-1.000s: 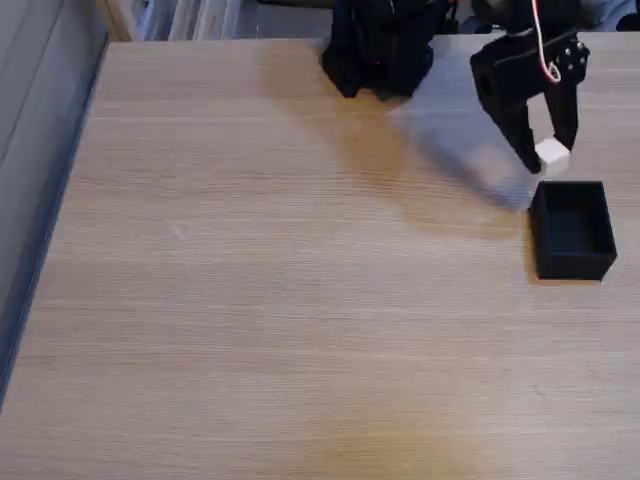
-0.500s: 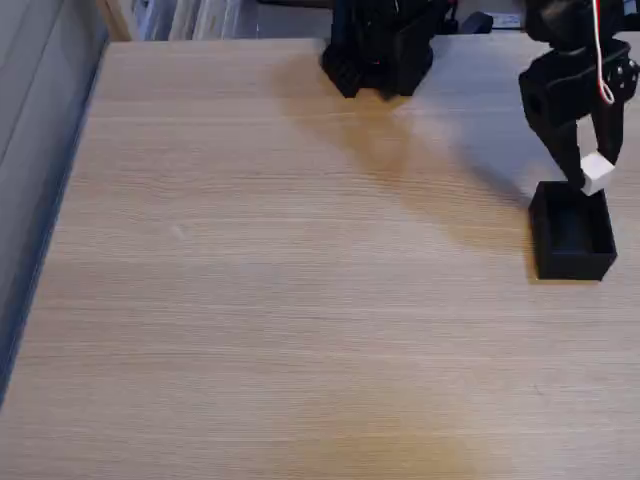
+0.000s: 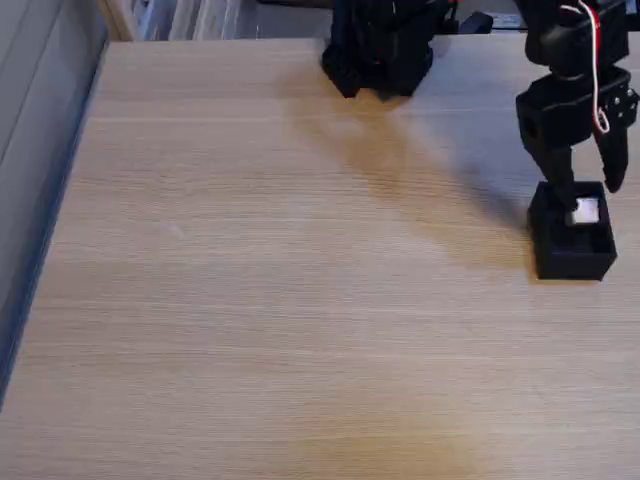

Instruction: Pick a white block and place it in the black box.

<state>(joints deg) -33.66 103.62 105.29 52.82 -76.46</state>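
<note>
Fixed view, looking down on the table: my pincer (image 3: 590,187) hangs over the far edge of the black box (image 3: 572,258), its two fingers spread apart with nothing between them. One finger (image 3: 560,185) dips at the box's back wall, the other (image 3: 615,165) stands off to the right in this view. The white block (image 3: 585,211) lies inside the box, near its far side. My base (image 3: 378,55) sits at the far edge of the wooden table (image 3: 270,300), well apart from the box.

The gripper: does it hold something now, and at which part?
Nothing: the gripper is open above the black box, and the white block lies inside it.
</note>
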